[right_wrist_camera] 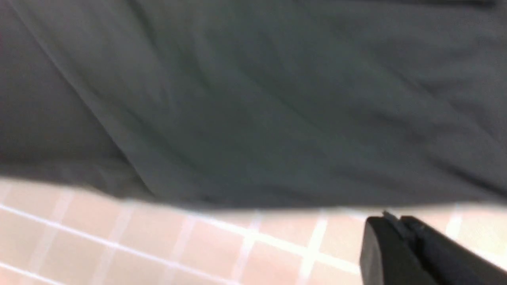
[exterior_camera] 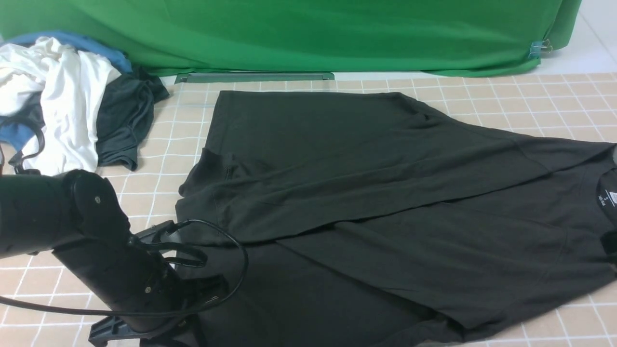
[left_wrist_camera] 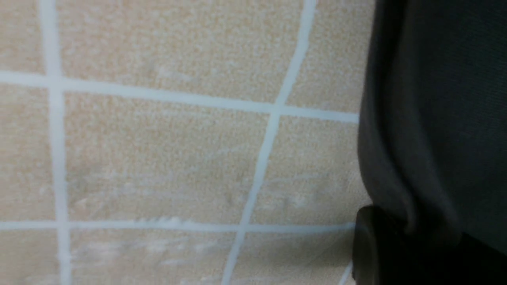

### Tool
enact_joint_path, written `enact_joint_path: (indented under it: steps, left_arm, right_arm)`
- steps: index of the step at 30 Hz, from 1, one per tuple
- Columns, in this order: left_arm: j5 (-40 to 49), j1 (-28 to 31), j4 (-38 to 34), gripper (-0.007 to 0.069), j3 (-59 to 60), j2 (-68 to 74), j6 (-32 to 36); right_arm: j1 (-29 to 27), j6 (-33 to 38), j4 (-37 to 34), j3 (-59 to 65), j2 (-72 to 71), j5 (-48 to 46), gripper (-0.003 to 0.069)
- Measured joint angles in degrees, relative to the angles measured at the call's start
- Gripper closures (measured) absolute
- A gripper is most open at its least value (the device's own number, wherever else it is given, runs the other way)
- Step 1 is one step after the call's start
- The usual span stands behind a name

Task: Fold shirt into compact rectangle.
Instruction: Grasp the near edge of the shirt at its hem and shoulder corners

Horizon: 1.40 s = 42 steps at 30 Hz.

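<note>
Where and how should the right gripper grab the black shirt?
Judging by the right wrist view, likely the near hem edge of the black shirt: it lies flat with tabletop bare beside it. Bring the right gripper in from that bare side, jaws opened first, one finger under the cloth.

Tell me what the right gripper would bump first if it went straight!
Probably the large black fabric T-shirt: its edge lies just past the right gripper's tips. Height is unclear, so the tan, white-lined tabletop might come first.
</note>
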State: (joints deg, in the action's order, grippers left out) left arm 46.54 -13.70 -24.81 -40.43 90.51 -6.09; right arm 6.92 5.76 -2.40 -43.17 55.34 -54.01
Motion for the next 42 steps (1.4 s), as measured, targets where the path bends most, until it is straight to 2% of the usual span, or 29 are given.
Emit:
enact_joint_path:
  steps: [2, 5, 7, 10, 17, 19, 21, 25, 27, 31, 35, 42]
  left_arm:
    - [0.54, 0.0, 2.01, 0.0598, 0.0, -1.41, -1.39]
    - [4.16, 0.0, 6.1, 0.0598, -0.88, -3.58, -2.72]
    - [9.49, 0.0, 9.66, 0.0598, -3.34, -5.85, -4.48]
    - [11.39, 0.0, 12.56, 0.0598, -5.99, -8.11, -6.18]
    - [12.25, 0.0, 14.03, 0.0598, -6.64, -9.44, -7.37]
    - [12.25, 0.0, 14.03, 0.0598, -6.64, -9.44, -7.37]
    - [12.25, 0.0, 14.09, 0.0598, -6.64, -9.44, -7.43]
    - [11.99, 0.0, 14.14, 0.0598, -6.64, -9.44, -7.63]
    - [11.77, 0.0, 14.32, 0.0598, -6.64, -9.44, -7.63]
    - [11.18, 0.0, 14.5, 0.0598, -6.64, -9.44, -7.63]
    - [11.07, 0.0, 15.0, 0.0598, -6.64, -9.44, -7.63]
    - [10.95, 0.0, 15.52, 0.0598, -6.64, -9.44, -7.63]
  right_arm:
    - [0.0, -4.84, 6.52, 0.0, 0.06, -2.45, 0.0601]
    - [-1.02, -9.04, 12.04, 0.0, 0.87, -5.11, 0.062]
    - [-2.86, -10.27, 12.95, 0.0, 2.41, -5.82, 0.0633]
    - [-5.6, -10.86, 12.57, -0.05, 5.25, -5.28, 0.0634]
    - [-12.86, -9.37, 7.37, -0.36, 16.23, -1.9, 0.0631]
    - [-16.0, -10.47, 6.18, -0.39, 21.05, 0.8, 0.06]
    - [-18.53, -11.13, 5.94, -0.39, 24.35, 2.41, 0.0545]
    - [-23.4, -13.03, 5.43, -0.44, 30.26, 6.47, 0.0372]
    - [-24.54, -13.58, 3.55, -0.44, 32.14, 8.21, 0.0326]
    - [-24.95, -13.46, -2.98, -0.44, 33.82, 11.24, 0.03]
    - [-25.01, -9.78, -10.86, -0.44, 33.95, 14.79, 0.0298]
    - [-25.01, -9.93, -13.69, -0.44, 33.99, 18.84, 0.0298]
